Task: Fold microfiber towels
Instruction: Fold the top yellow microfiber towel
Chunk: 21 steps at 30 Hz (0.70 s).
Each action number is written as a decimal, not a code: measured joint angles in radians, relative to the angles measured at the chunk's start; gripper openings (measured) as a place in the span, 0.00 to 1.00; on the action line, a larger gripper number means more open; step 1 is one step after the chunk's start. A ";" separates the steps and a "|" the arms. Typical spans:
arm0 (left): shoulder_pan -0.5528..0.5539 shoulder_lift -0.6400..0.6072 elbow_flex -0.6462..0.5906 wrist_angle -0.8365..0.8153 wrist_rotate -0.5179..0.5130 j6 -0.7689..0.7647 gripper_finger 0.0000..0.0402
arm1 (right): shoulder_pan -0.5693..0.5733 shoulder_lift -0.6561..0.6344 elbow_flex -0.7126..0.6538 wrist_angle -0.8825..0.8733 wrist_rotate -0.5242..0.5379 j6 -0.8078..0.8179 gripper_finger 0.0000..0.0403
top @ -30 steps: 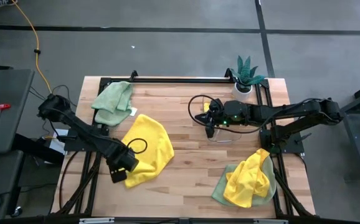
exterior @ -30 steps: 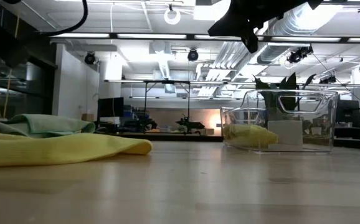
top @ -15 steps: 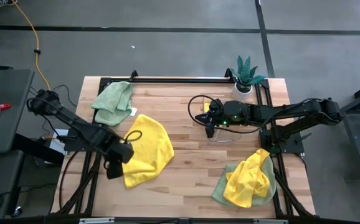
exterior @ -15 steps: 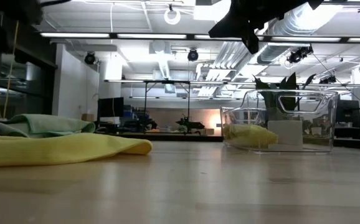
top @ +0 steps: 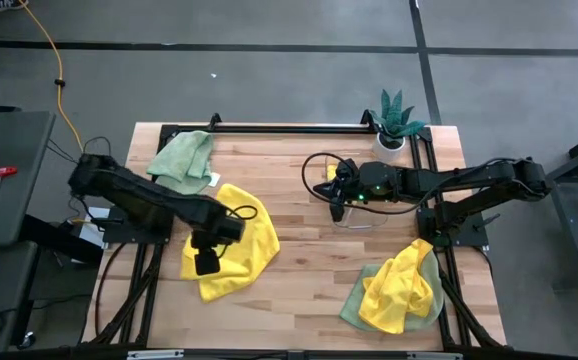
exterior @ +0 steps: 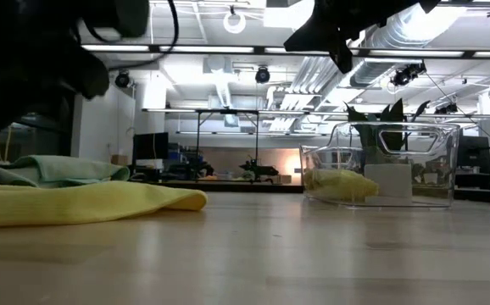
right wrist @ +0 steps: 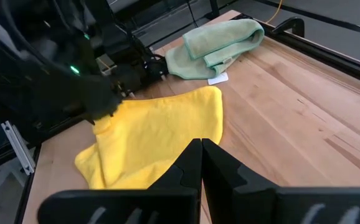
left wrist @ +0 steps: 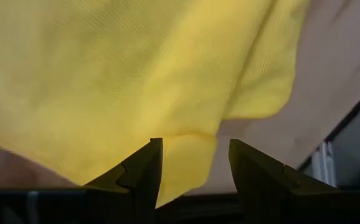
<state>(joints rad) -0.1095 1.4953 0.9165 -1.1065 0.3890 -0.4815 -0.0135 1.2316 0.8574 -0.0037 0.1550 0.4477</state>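
A bright yellow towel (top: 239, 235) lies crumpled on the table's left half, its underside on the wood. My left gripper (top: 207, 263) hovers open over the towel's near left part, and its fingers (left wrist: 144, 171) stand above the yellow cloth's edge (left wrist: 189, 155). A sage green towel (top: 182, 163) lies bunched at the far left. Another yellow towel (top: 399, 285) rests on a green one (top: 349, 305) at the near right. My right gripper (top: 337, 207) hangs shut over a clear bin (exterior: 381, 165), touching nothing.
The clear bin holds a yellow cloth (exterior: 338, 182). A small potted plant (top: 397, 120) stands at the far right corner. Black frame rails (top: 289, 127) run along the table's far edge. Bare wood (top: 309, 280) lies between the left towel and the right pile.
My left gripper has let go of the yellow towel's near left part, drawn off toward the table's left edge, then swung back toward the right and turned, so it now stands over the cloth. The towel lies much as before.
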 joint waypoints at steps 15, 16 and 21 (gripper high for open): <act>0.007 0.185 0.000 -0.110 0.049 0.124 0.44 | 0.000 0.000 0.000 -0.009 0.000 0.000 0.00; 0.002 0.187 0.000 -0.110 0.052 0.129 0.44 | 0.000 0.000 0.000 -0.009 0.000 0.000 0.00; -0.032 0.187 0.000 -0.110 0.146 0.137 0.43 | 0.000 0.000 0.000 -0.016 0.000 -0.001 0.00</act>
<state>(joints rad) -0.1416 1.6821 0.9161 -1.2160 0.5349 -0.3440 -0.0135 1.2316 0.8574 -0.0196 0.1548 0.4469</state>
